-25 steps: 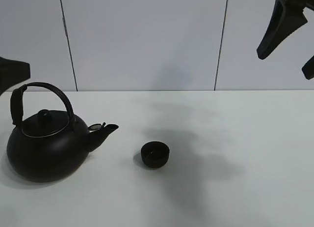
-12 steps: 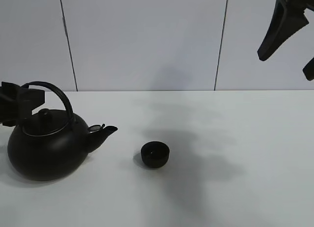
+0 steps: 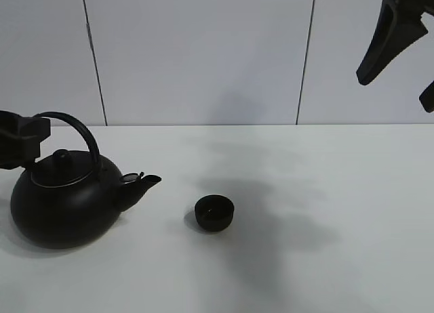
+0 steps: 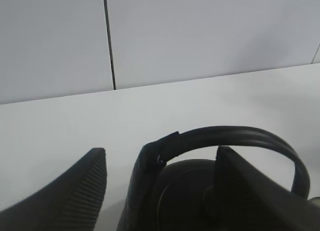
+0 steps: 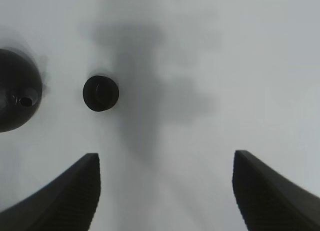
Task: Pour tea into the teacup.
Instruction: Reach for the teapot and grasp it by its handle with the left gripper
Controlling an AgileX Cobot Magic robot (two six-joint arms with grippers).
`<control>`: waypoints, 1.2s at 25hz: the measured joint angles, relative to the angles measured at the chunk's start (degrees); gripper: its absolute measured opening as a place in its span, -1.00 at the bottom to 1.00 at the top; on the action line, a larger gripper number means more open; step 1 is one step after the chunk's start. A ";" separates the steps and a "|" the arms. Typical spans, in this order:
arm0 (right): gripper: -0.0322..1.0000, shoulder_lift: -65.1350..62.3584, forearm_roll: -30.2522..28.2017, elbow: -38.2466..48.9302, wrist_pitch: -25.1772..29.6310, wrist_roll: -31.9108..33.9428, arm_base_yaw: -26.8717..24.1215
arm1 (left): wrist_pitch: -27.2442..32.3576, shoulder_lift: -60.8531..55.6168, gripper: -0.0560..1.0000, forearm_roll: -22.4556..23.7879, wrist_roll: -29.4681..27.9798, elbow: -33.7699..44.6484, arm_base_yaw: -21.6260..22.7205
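Note:
The big black kettle [image 3: 64, 208] with an arched handle stands at the table's left, spout pointing right. The small matte black teacup [image 3: 214, 213] stands upright to the right of the spout, apart from it. My left gripper [image 3: 24, 140] is at the left end of the kettle's handle. In the left wrist view, my left gripper [image 4: 160, 153] is open, its fingers on either side of the handle [image 4: 240, 138]. My right gripper [image 3: 393, 89] hangs high at the upper right, open and empty. The right wrist view shows it [image 5: 166, 158] far above the teacup [image 5: 100, 93] and the kettle [image 5: 15, 91].
The white table [image 3: 325, 191] meets a pale panelled wall [image 3: 203, 55] at the back. A soft shadow lies on the table around and to the right of the teacup.
My left gripper has come down from above to the left end of the kettle's handle. The kettle has shifted slightly. The teacup and the right gripper have stayed put.

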 joint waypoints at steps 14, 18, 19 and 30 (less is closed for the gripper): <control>0.04 0.00 0.19 0.00 0.11 0.00 0.00 | 1.39 0.00 -0.03 4.92 -1.30 0.00 5.35; 0.04 0.00 0.49 0.00 -0.87 0.00 0.00 | 1.41 0.00 -0.03 12.78 -5.44 0.00 8.67; 0.04 0.00 0.57 0.00 -1.08 0.00 0.00 | 1.41 0.00 -0.03 13.87 -5.78 0.00 9.10; 0.04 0.00 0.84 0.00 -1.19 0.00 0.00 | -5.89 9.80 -0.03 16.89 -8.11 -1.05 9.54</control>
